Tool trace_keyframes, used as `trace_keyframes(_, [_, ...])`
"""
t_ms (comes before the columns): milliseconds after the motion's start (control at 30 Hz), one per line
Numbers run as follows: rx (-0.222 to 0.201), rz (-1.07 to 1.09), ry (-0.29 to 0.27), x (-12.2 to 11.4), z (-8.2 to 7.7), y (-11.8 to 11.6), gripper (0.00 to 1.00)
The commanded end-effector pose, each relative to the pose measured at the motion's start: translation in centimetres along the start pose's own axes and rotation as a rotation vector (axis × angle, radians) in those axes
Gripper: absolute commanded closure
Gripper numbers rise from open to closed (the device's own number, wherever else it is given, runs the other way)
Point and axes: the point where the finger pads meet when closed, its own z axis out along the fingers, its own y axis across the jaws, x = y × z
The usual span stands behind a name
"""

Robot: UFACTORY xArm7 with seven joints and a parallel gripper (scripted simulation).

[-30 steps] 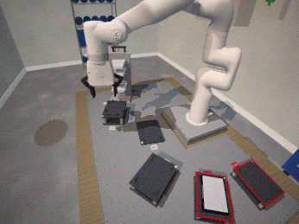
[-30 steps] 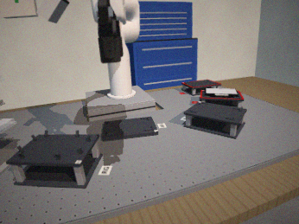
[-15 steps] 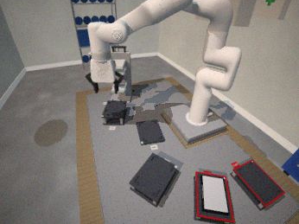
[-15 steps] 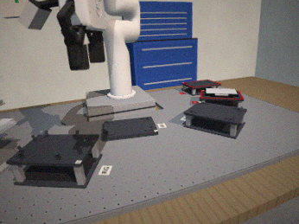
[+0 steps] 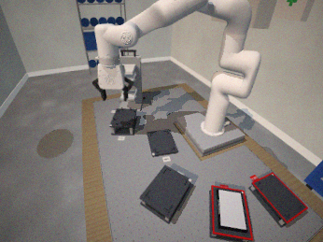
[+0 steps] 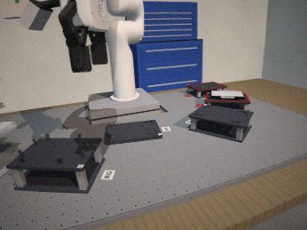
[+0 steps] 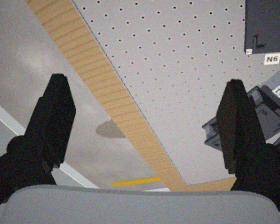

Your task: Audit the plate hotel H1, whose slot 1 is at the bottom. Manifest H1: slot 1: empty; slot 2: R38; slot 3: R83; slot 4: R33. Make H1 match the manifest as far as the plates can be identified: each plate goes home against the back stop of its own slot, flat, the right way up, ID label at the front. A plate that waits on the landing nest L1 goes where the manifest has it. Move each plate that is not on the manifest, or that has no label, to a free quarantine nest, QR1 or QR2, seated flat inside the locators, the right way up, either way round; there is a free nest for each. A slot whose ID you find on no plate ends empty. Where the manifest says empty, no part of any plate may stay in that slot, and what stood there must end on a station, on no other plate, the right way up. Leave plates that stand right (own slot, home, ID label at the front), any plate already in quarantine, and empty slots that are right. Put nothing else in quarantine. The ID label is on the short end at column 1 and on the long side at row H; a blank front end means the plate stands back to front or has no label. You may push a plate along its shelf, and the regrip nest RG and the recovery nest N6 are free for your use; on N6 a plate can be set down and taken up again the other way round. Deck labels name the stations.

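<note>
My gripper is open and empty. It hangs in the air beside the plate hotel H1, a small grey rack at the far end of the deck that my wrist partly hides. I cannot make out its slots or plates. In the exterior view the gripper hangs high above the deck. The wrist view shows both fingers wide apart with only deck and floor between them. A white plate lies in one red-framed quarantine nest and also shows in the exterior view. The other red-framed nest holds no plate.
The regrip nest RG stands on posts just below the gripper, with nothing on top. The flat nest N6 lies beside it. A raised dark nest stands nearer the front. The arm's base is at the right.
</note>
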Motion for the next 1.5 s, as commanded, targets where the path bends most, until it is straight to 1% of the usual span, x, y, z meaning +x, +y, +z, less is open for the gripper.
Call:
trace_keyframes(0, [0.004, 0.0, -0.001, 0.0, -0.2, -0.1, 0.0])
trace_keyframes(167, [0.004, 0.0, -0.001, 0.0, -0.5, -0.1, 0.0])
trace_keyframes(433, [0.004, 0.0, -0.001, 0.0, -3.0, -0.1, 0.0])
trace_keyframes(833, [0.004, 0.0, -0.001, 0.0, -3.0, -0.1, 0.0])
trace_keyframes(1233, [0.004, 0.0, -0.001, 0.0, -1.0, -0.1, 0.0])
trace_keyframes(1300, [0.004, 0.0, -0.001, 0.0, -1.0, -0.1, 0.0])
trace_keyframes(1467, [0.004, 0.0, -0.001, 0.0, -0.2, -0.1, 0.0])
